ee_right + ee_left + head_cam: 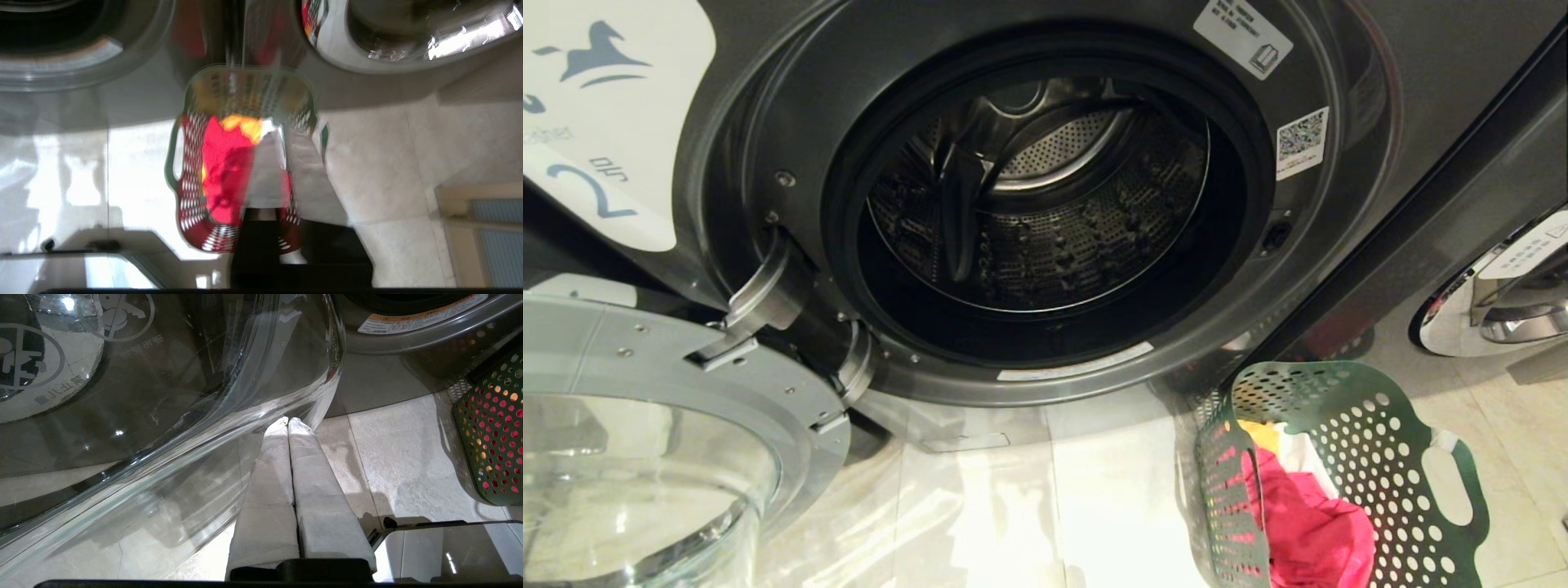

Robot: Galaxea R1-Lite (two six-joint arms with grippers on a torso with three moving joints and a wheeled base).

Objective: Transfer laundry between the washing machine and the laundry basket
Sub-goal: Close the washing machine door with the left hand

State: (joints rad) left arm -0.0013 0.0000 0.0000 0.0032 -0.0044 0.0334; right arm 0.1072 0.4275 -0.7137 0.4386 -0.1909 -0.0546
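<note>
While the washing machine (pixel 1045 204) door (pixel 645 457) hangs open to the left, the drum (pixel 1045 220) shows bare perforated steel, no cloth visible inside. White label with a 2 (pixel 596 122) on the front panel. Laundry basket (pixel 1388 457) sits on the tiled floor (pixel 1094 490) just right of the opening, near the machine's front. Laundry in it: red-pink garment (pixel 1307 523) on top, a bit of orange (pixel 1262 433) and white (pixel 1298 457) behind it. Second machine's chrome door ring (pixel 1494 302) at far right.

Left hand (pixel 288 421) low by the glass door bowl (pixel 163 416), fingers pressed together, holding nothing. Right hand (pixel 278 163) short of the basket, pointing nearly level; wrist view is motion-blurred, fingers read as closed, and I can't tell whether any cloth is pinched between them.
</note>
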